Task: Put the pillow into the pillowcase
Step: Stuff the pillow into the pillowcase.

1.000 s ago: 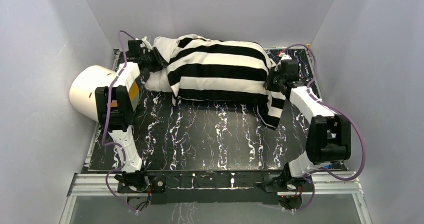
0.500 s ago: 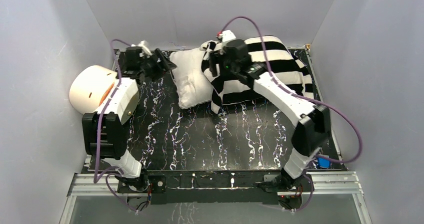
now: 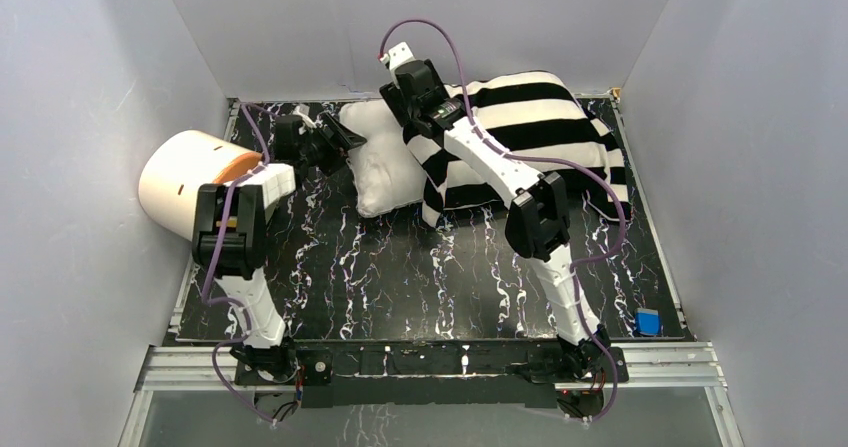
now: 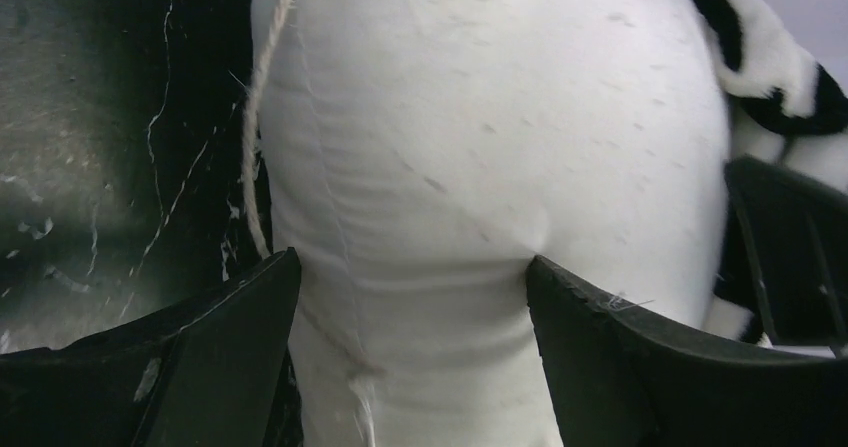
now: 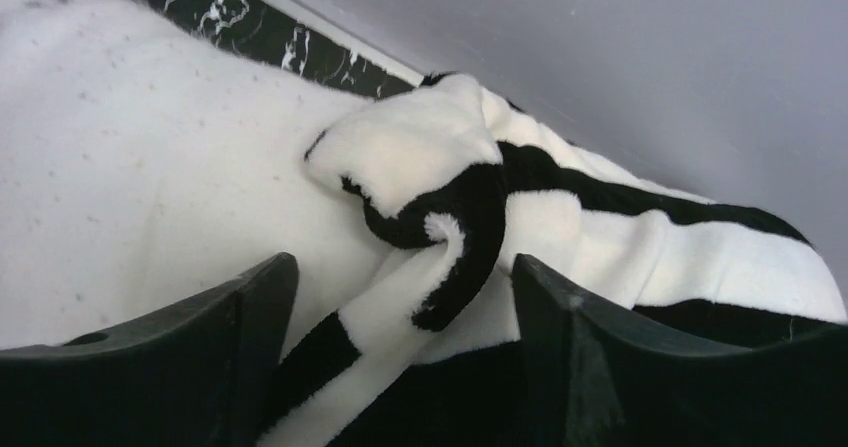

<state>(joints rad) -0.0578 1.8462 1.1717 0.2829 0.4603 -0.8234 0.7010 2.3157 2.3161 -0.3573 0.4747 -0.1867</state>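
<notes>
We find the left pincer (image 4: 410,259) open astride the bare pillow (image 3: 385,172) and the right pincer (image 5: 402,262) open above the pillowcase (image 3: 530,127) hem; we advise gripping each firmly before drawing the hem over.

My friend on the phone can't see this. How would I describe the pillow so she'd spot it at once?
Look to the far side of the black white-veined table, where a black-and-white striped pillowcase lies. The pillow is the plump cushion poking out of its left end. It alone is plain white and soft, unlike the cream cylinder further left.
</notes>
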